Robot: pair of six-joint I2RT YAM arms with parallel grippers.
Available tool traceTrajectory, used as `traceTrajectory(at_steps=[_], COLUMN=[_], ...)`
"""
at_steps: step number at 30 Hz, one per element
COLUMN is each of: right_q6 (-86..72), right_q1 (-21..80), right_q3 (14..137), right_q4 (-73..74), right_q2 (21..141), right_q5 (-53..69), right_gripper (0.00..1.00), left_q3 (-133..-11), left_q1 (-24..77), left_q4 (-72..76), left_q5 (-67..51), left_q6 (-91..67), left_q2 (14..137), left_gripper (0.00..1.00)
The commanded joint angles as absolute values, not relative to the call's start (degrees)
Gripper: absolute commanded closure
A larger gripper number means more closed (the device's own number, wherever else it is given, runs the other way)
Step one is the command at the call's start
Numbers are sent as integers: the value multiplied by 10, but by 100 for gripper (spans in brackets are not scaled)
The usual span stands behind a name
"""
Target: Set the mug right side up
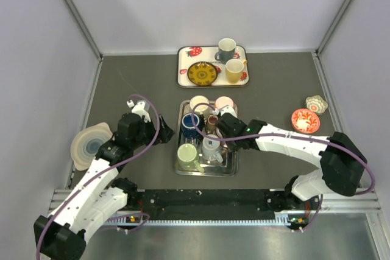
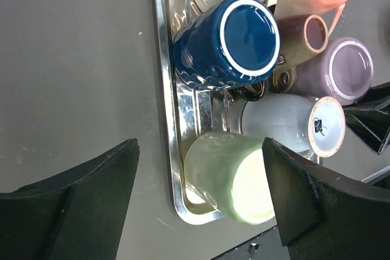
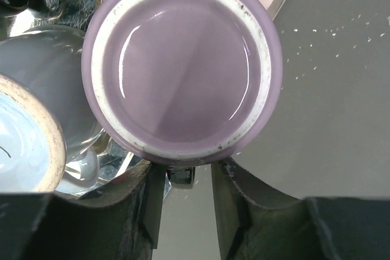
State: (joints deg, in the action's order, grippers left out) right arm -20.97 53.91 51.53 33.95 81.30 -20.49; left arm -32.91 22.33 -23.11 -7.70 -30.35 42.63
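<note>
You're working grasp step — right gripper [image 3: 187, 172] sitting narrow beside upturned purple mug [image 3: 186, 68], can't tell if gripping. Left gripper [image 2: 198, 162] hanging wide open. Next — firm hold, lift, flip.

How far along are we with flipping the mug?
Done: nothing shows yet; the purple mug sits bottom-up in the metal tray. In hand: the right gripper is at its side, grip unclear; the left gripper hangs open by the tray. Left: grasp, lift, turn it over and set it upright.
</note>
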Motion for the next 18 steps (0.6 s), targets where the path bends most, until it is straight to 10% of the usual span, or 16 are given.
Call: traceTrajectory(at_steps=[1, 7, 18], right_q6=[-207, -208, -197], right_q1=[547, 547, 555], right_q3=[543, 539, 554], right_q4=[328, 330, 371], right_q2=[816, 800, 709], right_q5=[-234, -246, -236], right_gripper=[70, 100, 100], left_q3=[-324, -323, -331], left_q1=[225, 225, 225], left_q4=[-205, -205, -204], left_q5=[-82, -83, -84], left_q6=[-308, -308, -310], left_q2=[420, 419, 418], left_gripper=[13, 13, 13])
